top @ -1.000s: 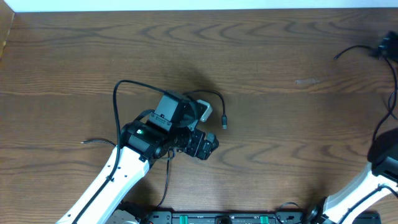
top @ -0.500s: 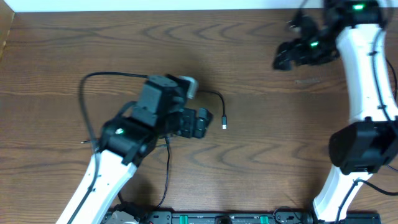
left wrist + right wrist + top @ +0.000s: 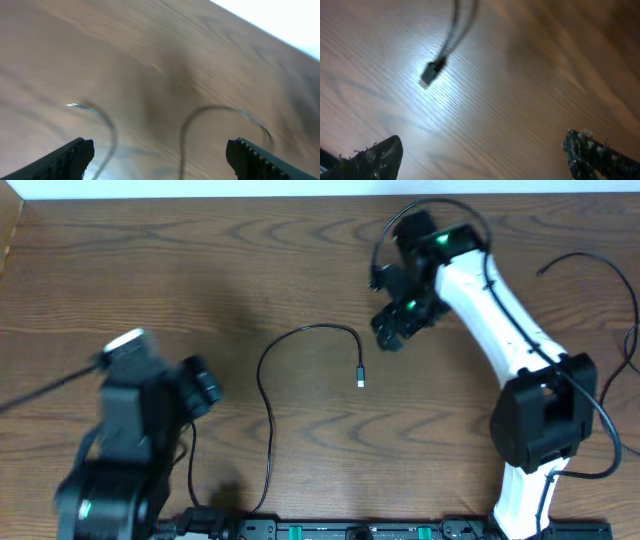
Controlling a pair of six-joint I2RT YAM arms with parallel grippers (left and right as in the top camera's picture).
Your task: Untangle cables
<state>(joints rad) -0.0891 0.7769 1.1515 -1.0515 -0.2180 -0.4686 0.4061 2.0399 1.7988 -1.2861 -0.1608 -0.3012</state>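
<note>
Left gripper (image 3: 160, 147) pulled back since 0.5 s ago, right gripper (image 3: 482, 147) swung in; both wide open, holding nothing. Black cable (image 3: 310, 329) lies ahead of left fingers, its plug (image 3: 431, 71) ahead-left of right fingers. Risk: a fast approach may shove the plug away w/o grip.

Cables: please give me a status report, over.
Left gripper open, empty. Right gripper open, empty, plug end near it. One black cable lies in a loose curve on the table, not held. Nothing lies across it.
</note>
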